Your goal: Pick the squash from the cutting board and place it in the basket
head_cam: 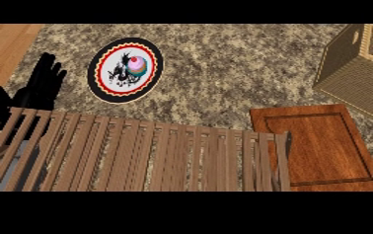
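Counter: speckled granite top (233, 65) fills most of the view, with a strip of pale wood at its far left.
Left hand: black hand (44, 82) at the left edge, fingers straight and pointing up, holding nothing.
Plate: round plate (125, 70) with a black and red rim and a cupcake picture, just right of the left hand.
Slatted crate: wooden slats (146, 151) spread across the lower view, covering the board's left edge.
Cutting board: reddish-brown board (320, 144) at lower right.
Basket: woven basket (350, 65) at the right edge, above the board.
Squash: cannot tell where it is.
Right hand: out of sight.
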### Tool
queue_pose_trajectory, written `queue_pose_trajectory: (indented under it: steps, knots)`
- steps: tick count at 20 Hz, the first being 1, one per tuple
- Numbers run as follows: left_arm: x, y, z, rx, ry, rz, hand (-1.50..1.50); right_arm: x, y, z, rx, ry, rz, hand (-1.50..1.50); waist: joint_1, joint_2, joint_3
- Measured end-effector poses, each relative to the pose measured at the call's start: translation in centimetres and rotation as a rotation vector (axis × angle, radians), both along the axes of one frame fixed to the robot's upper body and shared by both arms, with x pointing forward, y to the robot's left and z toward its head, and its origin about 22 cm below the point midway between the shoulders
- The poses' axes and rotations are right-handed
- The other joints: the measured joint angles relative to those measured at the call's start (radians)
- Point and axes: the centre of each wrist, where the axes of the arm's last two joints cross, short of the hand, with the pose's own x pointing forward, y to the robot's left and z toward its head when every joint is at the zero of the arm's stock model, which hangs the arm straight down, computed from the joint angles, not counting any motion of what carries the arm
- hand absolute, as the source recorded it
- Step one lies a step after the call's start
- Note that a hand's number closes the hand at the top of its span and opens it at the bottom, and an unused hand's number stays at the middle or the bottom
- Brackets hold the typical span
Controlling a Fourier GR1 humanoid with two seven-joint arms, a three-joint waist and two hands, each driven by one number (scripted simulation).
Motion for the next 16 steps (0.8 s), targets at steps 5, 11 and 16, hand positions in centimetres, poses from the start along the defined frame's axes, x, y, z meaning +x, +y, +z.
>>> queue_pose_trajectory:
  steps: [5,11,16]
  knots:
    - [-0.2,0.2,-0.1,-0.003,0.001,0.005,0.0,0.0,-0.9,0.5,0.208,-0.145,-0.048,-1.5,-0.007,-0.001,0.001]
    - [-0.5,0.5,-0.1,-0.007,-0.004,0.014,0.0,-1.6,-3.3,1.3,0.421,-0.34,-0.228,-1.5,-0.015,0.001,0.003]
    - [-0.9,0.8,-0.1,-0.009,-0.008,0.023,0.0,-4.0,-5.9,1.5,0.526,-0.452,-0.372,-1.5,-0.025,0.003,0.006]
